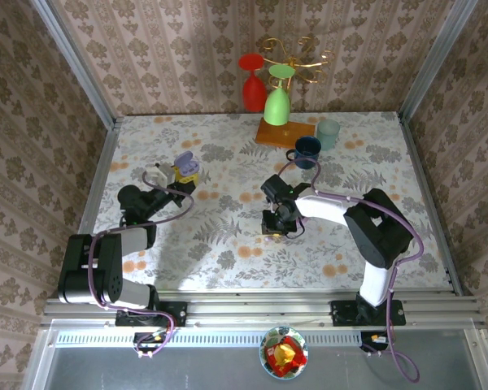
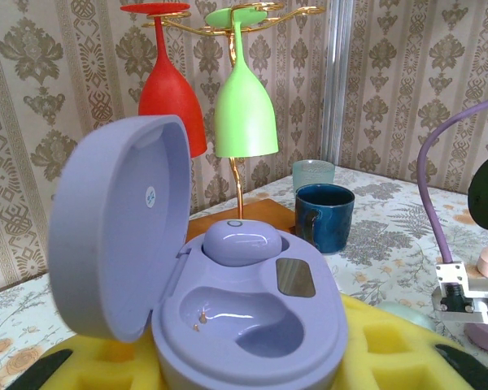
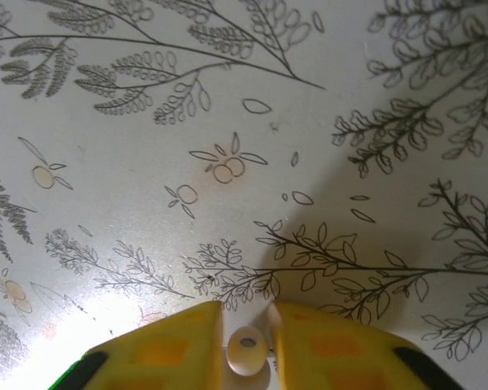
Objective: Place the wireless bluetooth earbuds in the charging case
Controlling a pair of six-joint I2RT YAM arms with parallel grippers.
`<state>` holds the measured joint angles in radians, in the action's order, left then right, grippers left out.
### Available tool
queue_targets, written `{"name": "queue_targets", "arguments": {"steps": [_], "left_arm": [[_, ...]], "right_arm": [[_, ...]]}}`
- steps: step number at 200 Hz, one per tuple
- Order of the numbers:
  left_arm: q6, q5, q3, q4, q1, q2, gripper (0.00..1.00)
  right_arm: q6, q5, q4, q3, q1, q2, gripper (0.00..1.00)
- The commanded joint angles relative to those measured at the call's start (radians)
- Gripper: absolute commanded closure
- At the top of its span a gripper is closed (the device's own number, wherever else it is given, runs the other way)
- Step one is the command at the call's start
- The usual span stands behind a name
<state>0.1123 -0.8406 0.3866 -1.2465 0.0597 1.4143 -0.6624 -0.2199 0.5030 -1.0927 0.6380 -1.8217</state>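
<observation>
The left gripper point(image 1: 185, 172) sits at the left side of the floral surface point(image 1: 228, 248), closed on the purple charging case point(image 1: 185, 160). In the left wrist view the case point(image 2: 252, 325) rests between the yellow fingers point(image 2: 390, 345) with its lid hinged up on the left. A purple earbud point(image 2: 237, 242) is seated in the far well. The near well is bare apart from a few small specks, and a small shiny plate lies to the right of the wells.

The right gripper point(image 1: 275, 224) points down at the middle of the surface, well apart from the case. In its wrist view the gripper point(image 3: 246, 318) has its yellow fingers point(image 3: 179, 345) set close together, with a whitish earbud point(image 3: 246, 348) between them. Each finger stands just beside the bud, but whether they actually pinch it I cannot tell. The patterned surface point(image 3: 228, 122) spreads beyond the tips.

At the back of the surface a gold rack point(image 1: 297, 53) on a wooden base point(image 1: 283, 135) carries two upside-down glasses, a red wine glass point(image 1: 252, 88) and a green wine glass point(image 1: 276, 101). A dark blue mug point(image 1: 307, 151) stands just in front of the base, and a pale teal cup point(image 1: 328, 134) stands beside it. From the left wrist, both glasses, the mug point(image 2: 324, 218) and the cup point(image 2: 313, 173) show behind the open case.
</observation>
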Motion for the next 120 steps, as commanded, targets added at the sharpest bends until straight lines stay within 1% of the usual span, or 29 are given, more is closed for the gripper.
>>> {"name": "queue_targets", "arguments": {"steps": [1,41,53,69,96,108,120], "left_arm": [[0.012,-0.014,0.010,-0.033,0.006,0.008,0.66],[0.009,-0.013,0.012,-0.032,0.006,0.011,0.66],[0.006,-0.012,0.012,-0.032,0.006,0.011,0.66],[0.003,-0.008,0.012,-0.031,0.004,0.014,0.66],[0.006,-0.006,0.011,-0.031,-0.003,0.012,0.66],[0.006,-0.006,0.008,-0.032,-0.007,0.010,0.66],[0.007,-0.005,0.006,-0.031,-0.008,0.009,0.66]], "right_arm": [[-0.002,0.040,0.025,-0.022,-0.017,-0.006,0.67],[0.026,0.033,0.002,-0.002,-0.020,0.065,0.59],[0.089,0.015,-0.019,0.013,-0.010,0.086,0.56],[0.221,0.015,-0.002,0.014,0.009,0.111,0.54],[0.446,0.126,0.135,-0.036,0.055,0.137,0.51],[0.490,0.150,0.176,-0.053,0.061,0.130,0.53],[0.487,0.154,0.215,-0.076,0.060,0.103,0.55]]}}
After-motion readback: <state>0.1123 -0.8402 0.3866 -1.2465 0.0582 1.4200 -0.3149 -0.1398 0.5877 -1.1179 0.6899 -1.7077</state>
